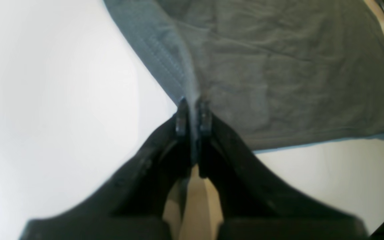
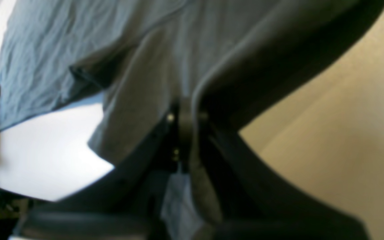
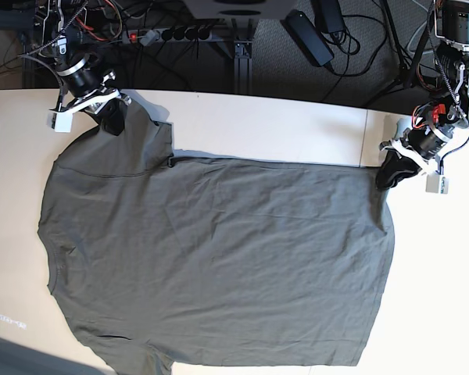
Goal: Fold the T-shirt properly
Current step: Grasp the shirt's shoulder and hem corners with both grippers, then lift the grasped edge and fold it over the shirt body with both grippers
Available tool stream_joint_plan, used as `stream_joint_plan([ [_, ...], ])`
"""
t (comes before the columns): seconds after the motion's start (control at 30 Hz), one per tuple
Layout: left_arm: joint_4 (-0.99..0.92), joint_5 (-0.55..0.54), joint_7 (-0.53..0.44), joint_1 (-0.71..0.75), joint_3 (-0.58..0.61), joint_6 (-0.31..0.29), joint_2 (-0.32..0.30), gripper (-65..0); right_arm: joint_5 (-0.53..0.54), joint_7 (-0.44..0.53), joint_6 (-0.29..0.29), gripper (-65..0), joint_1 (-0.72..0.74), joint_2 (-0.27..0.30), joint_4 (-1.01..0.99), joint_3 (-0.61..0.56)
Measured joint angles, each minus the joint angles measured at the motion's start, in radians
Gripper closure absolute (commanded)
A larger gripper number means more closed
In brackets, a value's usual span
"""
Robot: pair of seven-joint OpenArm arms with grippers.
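Base view: left hand and right hand both clamping T-shirt, no readable print.

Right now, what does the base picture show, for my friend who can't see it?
A dark grey-olive T-shirt lies spread flat on a pale table. Two robot arms pinch its far corners: the right gripper at a sleeve, the left gripper at the hem.

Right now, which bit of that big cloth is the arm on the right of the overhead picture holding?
On the pale table lies the T-shirt, spread flat. Follow its far edge to the right-hand corner: there the left gripper pinches the stitched hem, the only corner lifted on that side.
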Motion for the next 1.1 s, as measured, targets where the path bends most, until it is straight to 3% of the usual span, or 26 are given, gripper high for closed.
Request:
stream_joint_plan([
  [0.13,-0.001,-0.016,0.013,-0.006,0.0,-0.018,0.0,0.0,-0.018,-0.05,0.0,0.0,0.038,0.0,0.0,0.0],
  [0.27,0.024,-0.015,0.084,-0.025,0.002,-0.021,-0.007,0.0,-0.021,-0.129,0.0,0.0,0.06,0.0,0.011,0.014],
  [0.43,0.132,-0.076,0.162,-0.015,0.006,-0.022,-0.053,0.0,0.003,-0.27,0.0,0.0,0.056,0.0,0.096,0.098],
  [0.5,0.189,-0.098,0.172,-0.017,0.005,-0.022,-0.073,0.0,0.022,-0.281,0.005,0.0,0.045,0.001,0.137,0.152],
  [0.63,0.252,-0.103,0.178,-0.027,0.005,-0.023,-0.094,0.0,0.062,-0.269,0.01,0.0,0.057,0.053,0.209,0.215],
  [0.87,0.254,-0.057,0.176,-0.153,0.005,-0.022,-0.1,0.0,0.062,-0.281,0.019,0.0,0.142,0.161,0.211,0.214],
  [1.1,0.096,-0.052,0.167,-0.261,0.009,-0.025,-0.085,0.0,0.033,-0.279,0.034,0.0,0.316,0.229,0.143,0.19],
])
